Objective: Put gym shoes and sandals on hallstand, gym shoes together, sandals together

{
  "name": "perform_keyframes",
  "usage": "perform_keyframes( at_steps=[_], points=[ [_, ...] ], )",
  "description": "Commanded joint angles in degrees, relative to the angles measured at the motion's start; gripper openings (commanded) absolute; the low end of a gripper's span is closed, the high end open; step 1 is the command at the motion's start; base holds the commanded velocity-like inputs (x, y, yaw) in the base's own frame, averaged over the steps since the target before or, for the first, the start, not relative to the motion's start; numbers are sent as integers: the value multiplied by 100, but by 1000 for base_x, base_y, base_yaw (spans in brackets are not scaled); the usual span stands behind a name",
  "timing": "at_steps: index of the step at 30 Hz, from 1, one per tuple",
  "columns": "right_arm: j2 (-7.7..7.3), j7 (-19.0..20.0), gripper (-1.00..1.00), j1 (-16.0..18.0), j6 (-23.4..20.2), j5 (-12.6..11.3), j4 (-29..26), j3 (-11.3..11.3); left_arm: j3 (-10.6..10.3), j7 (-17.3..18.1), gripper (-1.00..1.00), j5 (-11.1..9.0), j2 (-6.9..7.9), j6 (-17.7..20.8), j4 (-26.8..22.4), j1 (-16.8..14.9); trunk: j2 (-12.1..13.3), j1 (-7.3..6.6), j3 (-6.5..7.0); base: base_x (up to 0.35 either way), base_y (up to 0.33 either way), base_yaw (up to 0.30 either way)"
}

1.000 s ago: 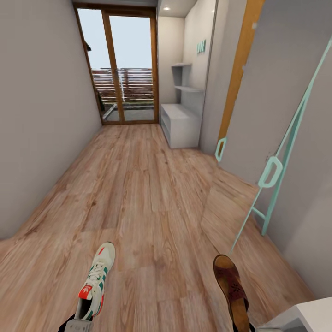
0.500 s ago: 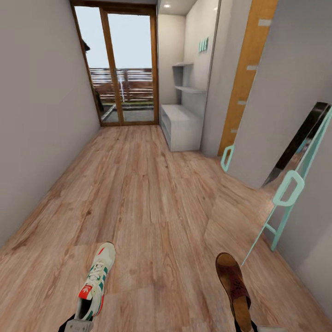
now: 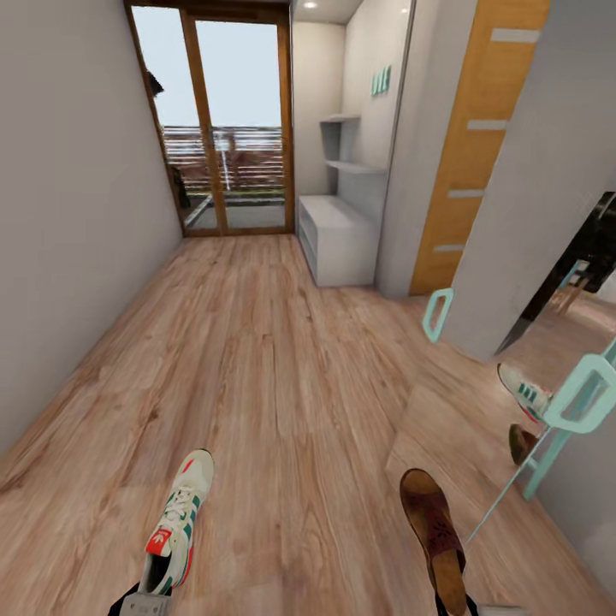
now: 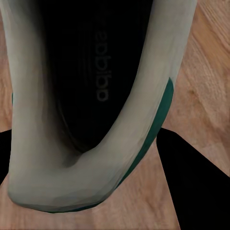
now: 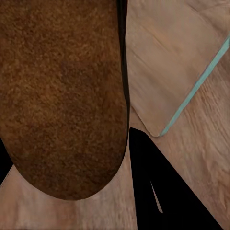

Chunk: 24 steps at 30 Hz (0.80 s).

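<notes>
The left gripper [image 3: 141, 603] sits at the bottom left edge of the head view, closed on the heel of a gym shoe [image 3: 177, 519], which it holds above the corridor floor [image 3: 274, 376] with the toe pointing up the frame. In the left wrist view the shoe's dark opening and pale heel collar [image 4: 91, 158] lie between two black fingers [image 4: 191, 187]. The right gripper [image 3: 458, 609] is barely visible at the bottom right edge; it grips a brown sandal [image 3: 435, 530], insole upward, toe toward the frame's centre. In the right wrist view the sandal's rounded heel [image 5: 62, 105] lies between two dark fingers [image 5: 158, 182].

The hallstand [image 3: 338, 235] stands upper centre-right, against the right wall near the glazed door [image 3: 224, 120]. A teal-framed mirror [image 3: 547, 359] leans at the right, reflecting a sneaker and a brown shoe.
</notes>
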<state>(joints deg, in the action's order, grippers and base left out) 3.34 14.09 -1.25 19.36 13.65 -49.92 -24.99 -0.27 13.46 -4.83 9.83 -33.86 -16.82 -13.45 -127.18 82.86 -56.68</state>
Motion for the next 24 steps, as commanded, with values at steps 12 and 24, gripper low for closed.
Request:
perform_keyframes(
  at_steps=[12,24],
  points=[
    [8,41,-100,2,6,15,-9,-32,1,51,-100,-53,2,-1,4,-7,-2,3,-4,338,0,94],
    [8,41,-100,2,6,15,-10,-32,1,51,-100,-53,2,-7,4,-5,-2,3,-4,339,0,265]
  ],
)
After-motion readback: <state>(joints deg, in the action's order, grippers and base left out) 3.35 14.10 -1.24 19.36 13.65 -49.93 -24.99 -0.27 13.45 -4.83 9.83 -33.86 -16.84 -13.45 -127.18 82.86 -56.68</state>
